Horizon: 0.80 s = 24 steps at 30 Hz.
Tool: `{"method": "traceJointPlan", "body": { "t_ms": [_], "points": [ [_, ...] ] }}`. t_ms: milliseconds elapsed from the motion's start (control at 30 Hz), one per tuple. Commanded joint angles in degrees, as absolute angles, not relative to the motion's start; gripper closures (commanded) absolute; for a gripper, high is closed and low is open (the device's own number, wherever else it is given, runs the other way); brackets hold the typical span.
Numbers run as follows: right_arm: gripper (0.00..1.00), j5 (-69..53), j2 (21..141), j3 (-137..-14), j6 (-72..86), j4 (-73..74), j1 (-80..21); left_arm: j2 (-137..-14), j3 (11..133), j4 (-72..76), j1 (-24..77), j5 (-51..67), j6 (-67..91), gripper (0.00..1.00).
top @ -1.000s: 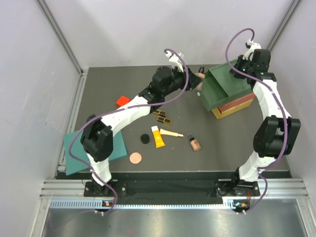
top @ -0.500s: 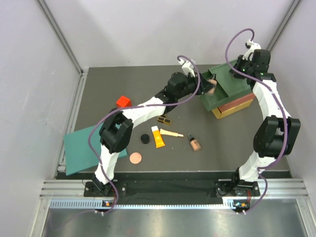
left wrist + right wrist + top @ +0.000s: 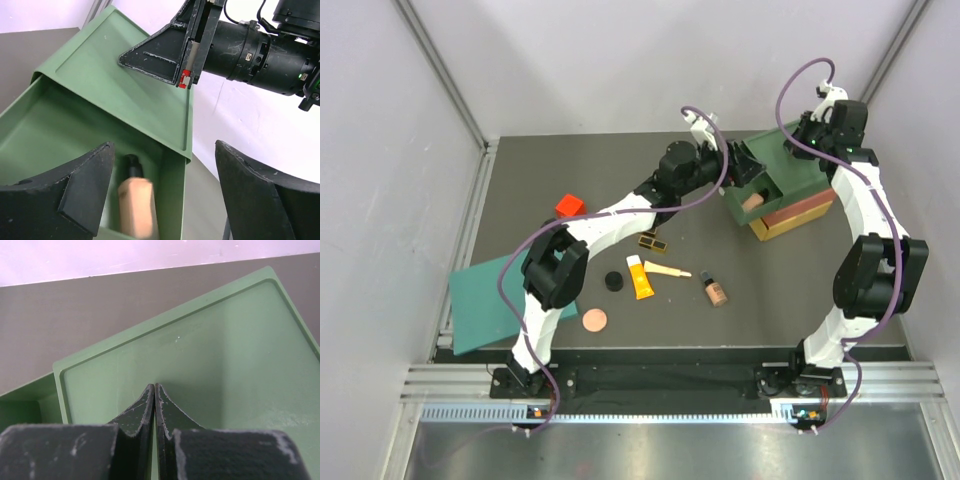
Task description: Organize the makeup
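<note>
We see two robot arms reaching to a stacked drawer box at the far right of a dark tabletop. The box's top green drawer is pulled open.

The left hand hovers over that open drawer with its fingers spread wide, holding nothing. One beige bottle lies directly beneath it on the drawer floor. Its black cap points toward the box body and its long axis seems to run along the drawer's depth, though the overhead view is too small to confirm this.

The right hand is clenched shut with nothing between its fingers. Its tips rest on the box's green top, likely to steady it.

The other makeup lies loose on the tabletop, on the arm-base side of the box. The second beige bottle is nearest the box. Beyond it are the black-gold palette, cream stick, orange tube, black round compact and copper disc.

We judge that the free left hand is better placed to fetch the next piece.
</note>
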State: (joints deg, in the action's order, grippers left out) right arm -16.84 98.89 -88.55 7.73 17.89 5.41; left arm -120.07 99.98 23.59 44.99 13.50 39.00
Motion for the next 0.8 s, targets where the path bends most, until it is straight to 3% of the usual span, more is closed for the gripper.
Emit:
{"method": "traceJointPlan", "body": {
  "t_ms": [0, 267, 600, 767],
  "points": [
    [0.98, -15.82, 104.33, -84.29, 6.94, 32.52, 5.27, -117.51, 102.04, 26.63, 45.18, 13.36, 36.21, 0.14],
    [0.97, -15.73, 104.24, -84.72, 6.77, 32.96, 5.27, -109.88, 99.85, 19.72, 45.18, 17.48, 21.73, 0.13],
    [0.95, -15.73, 104.5, -86.4, 6.94, 33.84, 5.27, -90.64, 76.07, 3.54, 45.35, 22.85, -8.74, 0.02],
    [0.95, -15.64, 104.68, -86.13, 6.94, 33.58, 5.27, -88.33, 67.78, -4.12, 45.35, 23.2, -17.92, 0.01]
  ]
}}
